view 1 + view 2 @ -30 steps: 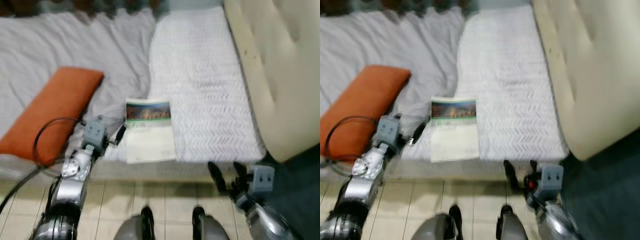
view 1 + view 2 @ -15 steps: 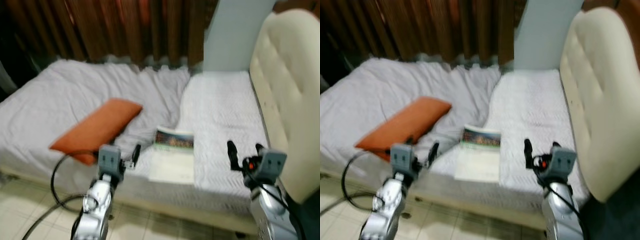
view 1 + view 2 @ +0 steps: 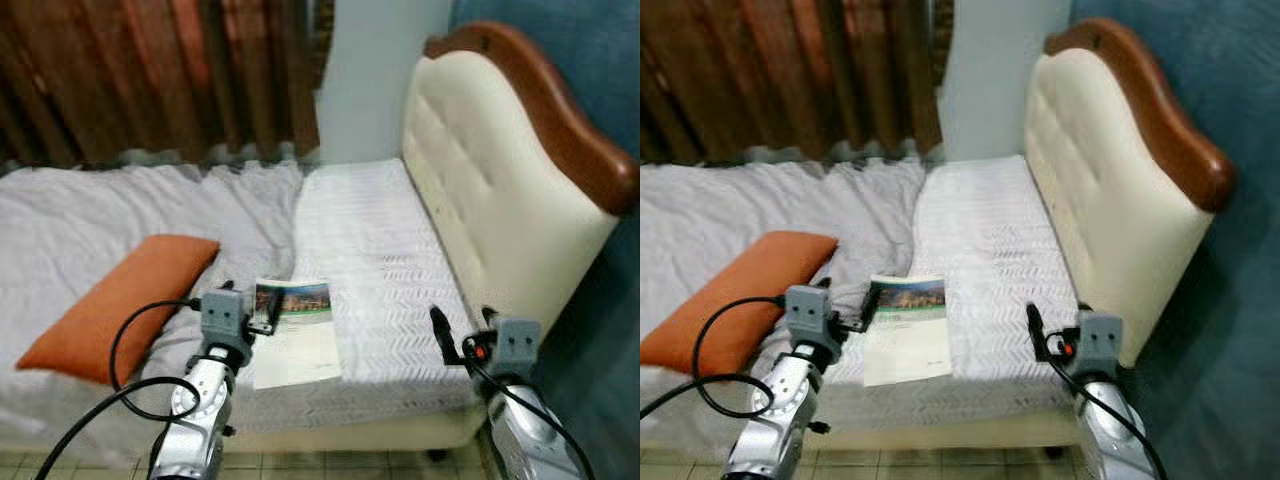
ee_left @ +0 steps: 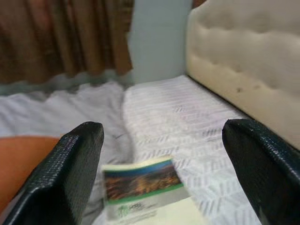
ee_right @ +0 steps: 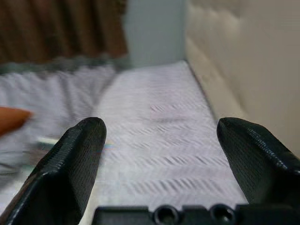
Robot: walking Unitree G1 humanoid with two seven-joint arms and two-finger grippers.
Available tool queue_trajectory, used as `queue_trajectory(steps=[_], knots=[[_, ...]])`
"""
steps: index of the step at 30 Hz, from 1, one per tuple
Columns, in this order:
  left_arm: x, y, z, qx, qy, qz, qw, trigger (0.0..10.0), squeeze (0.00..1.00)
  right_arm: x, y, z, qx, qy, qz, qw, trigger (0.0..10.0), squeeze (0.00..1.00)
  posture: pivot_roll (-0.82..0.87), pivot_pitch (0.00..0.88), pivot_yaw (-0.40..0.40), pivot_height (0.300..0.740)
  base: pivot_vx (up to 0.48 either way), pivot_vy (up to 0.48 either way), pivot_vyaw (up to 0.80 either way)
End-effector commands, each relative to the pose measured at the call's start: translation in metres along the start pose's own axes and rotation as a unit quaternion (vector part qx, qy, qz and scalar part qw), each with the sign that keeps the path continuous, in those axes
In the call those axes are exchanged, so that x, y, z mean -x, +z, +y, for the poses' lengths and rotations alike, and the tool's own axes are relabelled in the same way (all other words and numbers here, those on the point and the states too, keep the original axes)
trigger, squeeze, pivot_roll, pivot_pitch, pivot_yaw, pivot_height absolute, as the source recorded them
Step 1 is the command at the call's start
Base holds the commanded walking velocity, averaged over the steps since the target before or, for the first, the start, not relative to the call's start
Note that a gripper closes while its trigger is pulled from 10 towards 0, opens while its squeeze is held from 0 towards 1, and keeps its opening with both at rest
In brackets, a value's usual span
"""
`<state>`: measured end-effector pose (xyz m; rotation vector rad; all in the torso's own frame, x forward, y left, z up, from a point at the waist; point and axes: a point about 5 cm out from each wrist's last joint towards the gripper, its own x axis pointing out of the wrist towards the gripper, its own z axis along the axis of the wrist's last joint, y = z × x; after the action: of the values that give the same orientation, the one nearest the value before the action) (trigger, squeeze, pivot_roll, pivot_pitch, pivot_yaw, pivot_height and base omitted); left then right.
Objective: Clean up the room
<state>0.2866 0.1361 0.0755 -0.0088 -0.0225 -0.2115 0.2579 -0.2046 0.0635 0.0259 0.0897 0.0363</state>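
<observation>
A thin book with a green and dark photo band on its cover lies flat on the white bed, near the front edge. An orange pillow rests to its left on the rumpled grey sheet. My left gripper hovers just left of the book, open and empty; the book sits between and beyond its fingers in the left wrist view. My right gripper is raised near the bed's front right corner, open with nothing in it, its fingers spread wide.
A cream padded headboard with a brown wooden rim stands on the right of the bed. Brown curtains and a pale wall strip lie behind. A dark teal wall is at right. Pale floor tiles run below.
The camera has tilted up and pulled back, bringing curtains, wall and the whole headboard into view. Both grippers have risen a little.
</observation>
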Motion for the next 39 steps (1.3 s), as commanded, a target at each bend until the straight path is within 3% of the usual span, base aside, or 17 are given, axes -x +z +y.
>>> queue_trajectory(steps=[1,16,25,26,31,39], knots=[[0.003,-0.001,0.008,-0.004,0.015,0.008,1.0,10.0,0.0,-0.007,0.004,0.01,-0.001,0.028,-0.007,1.0,10.0,0.0,0.05,0.0,0.024,0.74,0.322,0.356,0.0],[0.006,-0.005,0.005,0.01,0.009,0.022,1.0,10.0,0.0,-0.009,-0.001,0.017,-0.01,0.062,0.002,0.998,10.0,0.0,0.06,0.0,0.018,0.74,0.324,0.355,0.0],[-0.002,-0.007,-0.002,-0.041,-0.029,0.047,0.998,10.0,0.0,-0.008,-0.003,0.021,-0.014,0.071,0.007,0.997,10.0,0.0,0.05,0.0,0.02,0.74,0.323,0.355,0.0],[-0.004,-0.009,-0.002,-0.053,-0.026,0.055,0.997,10.0,0.0,-0.008,-0.003,0.02,-0.014,0.071,0.007,0.997,10.0,0.0,0.04,0.0,0.023,0.74,0.0,0.0,0.0],[-0.006,-0.003,-0.002,-0.012,-0.019,0.038,0.999,10.0,0.0,-0.007,-0.004,0.018,-0.018,0.065,0.008,0.998,10.0,0.0,0.03,0.0,0.028,0.74,0.056,-0.077,0.0],[-0.006,-0.004,-0.003,-0.013,-0.026,0.041,0.999,10.0,0.0,-0.006,-0.004,0.019,-0.019,0.066,0.009,0.998,10.0,0.0,0.03,0.0,0.028,0.74,0.298,-0.372,0.0]])
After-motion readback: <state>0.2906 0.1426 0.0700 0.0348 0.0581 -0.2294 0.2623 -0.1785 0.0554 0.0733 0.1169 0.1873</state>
